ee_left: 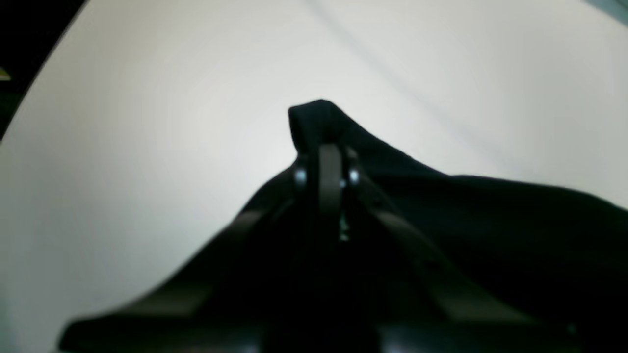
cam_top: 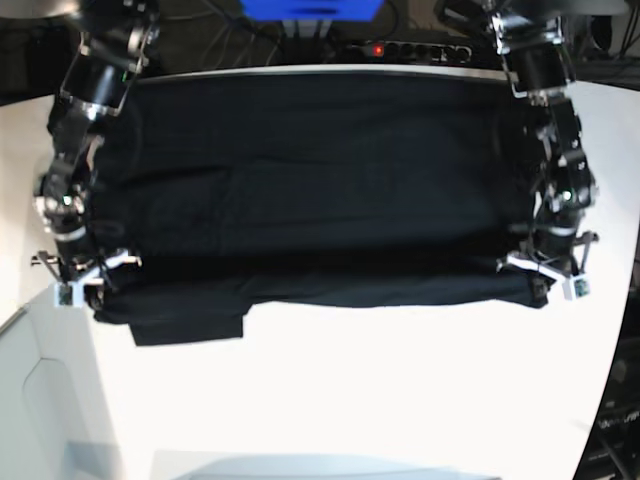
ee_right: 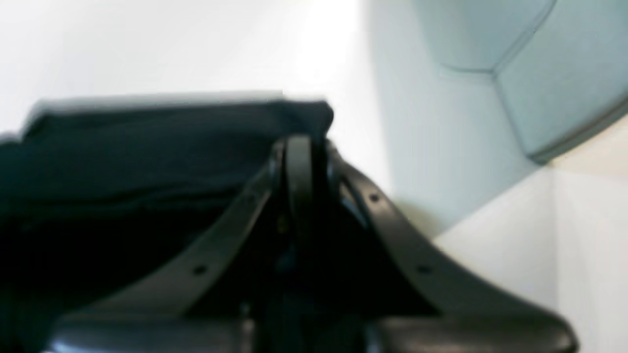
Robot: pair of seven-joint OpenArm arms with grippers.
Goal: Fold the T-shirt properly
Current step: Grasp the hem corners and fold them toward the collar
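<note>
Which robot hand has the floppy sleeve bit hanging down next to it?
The right end effector, on the base view's left. A flap of the T-shirt droops below the edge there; by the left end effector the edge runs straight.

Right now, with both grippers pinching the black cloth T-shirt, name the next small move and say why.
Probably carry both corners together toward the far edge. The left gripper and right gripper are each shut on a near corner of the large black cloth T-shirt, which spans the white table between them, its near hem raised and one flap hanging lower by the right gripper. Moving evenly should keep the fold straight.
</note>
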